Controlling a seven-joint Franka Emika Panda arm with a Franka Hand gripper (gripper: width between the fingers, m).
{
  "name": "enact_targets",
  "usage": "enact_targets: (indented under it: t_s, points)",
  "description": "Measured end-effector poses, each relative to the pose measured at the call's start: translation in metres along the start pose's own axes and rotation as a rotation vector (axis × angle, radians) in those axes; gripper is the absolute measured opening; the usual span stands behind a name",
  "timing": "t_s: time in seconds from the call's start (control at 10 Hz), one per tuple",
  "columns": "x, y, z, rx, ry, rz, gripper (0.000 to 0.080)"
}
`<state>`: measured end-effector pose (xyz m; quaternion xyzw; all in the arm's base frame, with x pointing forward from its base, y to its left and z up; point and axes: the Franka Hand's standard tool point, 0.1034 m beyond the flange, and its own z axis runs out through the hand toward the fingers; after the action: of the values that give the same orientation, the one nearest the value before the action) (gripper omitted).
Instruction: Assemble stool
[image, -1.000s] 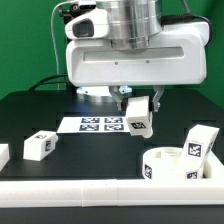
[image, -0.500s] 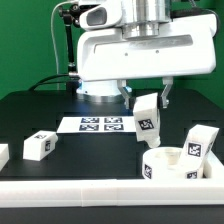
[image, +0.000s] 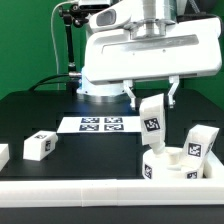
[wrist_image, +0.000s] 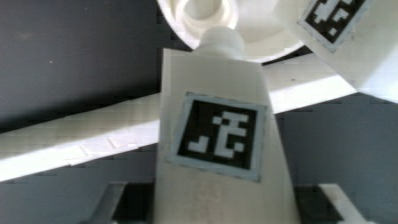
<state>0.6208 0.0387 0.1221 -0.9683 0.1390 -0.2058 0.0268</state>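
My gripper (image: 151, 99) is shut on a white stool leg (image: 153, 123) with a square tag and holds it upright just above the round seat (image: 163, 165) at the exterior view's lower right. In the wrist view the held leg (wrist_image: 222, 125) fills the middle, its tip close to a round socket of the seat (wrist_image: 267, 35). A second leg (image: 200, 143) stands at the seat's right side. Another leg (image: 40, 146) lies on the table at the exterior view's left, and a side part of the border rail is cut off by the left edge.
The marker board (image: 100, 125) lies flat on the black table behind the seat. A long white border rail (image: 70, 190) runs along the front edge. The robot's white base (image: 100, 95) stands at the back, with a green backdrop behind it.
My gripper has carried the leg toward the exterior view's right, from near the seat's left edge to above the seat. The leg has turned more upright.
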Motion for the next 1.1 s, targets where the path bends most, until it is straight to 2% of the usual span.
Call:
enact_targets:
  t_s: [0.2,0.4,0.9,1.0,1.1]
  points:
    - [-0.001,-0.002,0.001,-0.008,-0.023,-0.082,0.0327]
    - [-0.004,-0.014,-0.001,-0.024,-0.028,-0.151,0.0327]
    - [-0.006,-0.014,0.0,-0.03,-0.026,-0.174,0.0327]
    - [-0.011,-0.018,0.004,-0.04,-0.022,-0.25,0.0327]
    - [-0.012,-0.015,0.007,-0.049,-0.019,-0.288,0.0327]
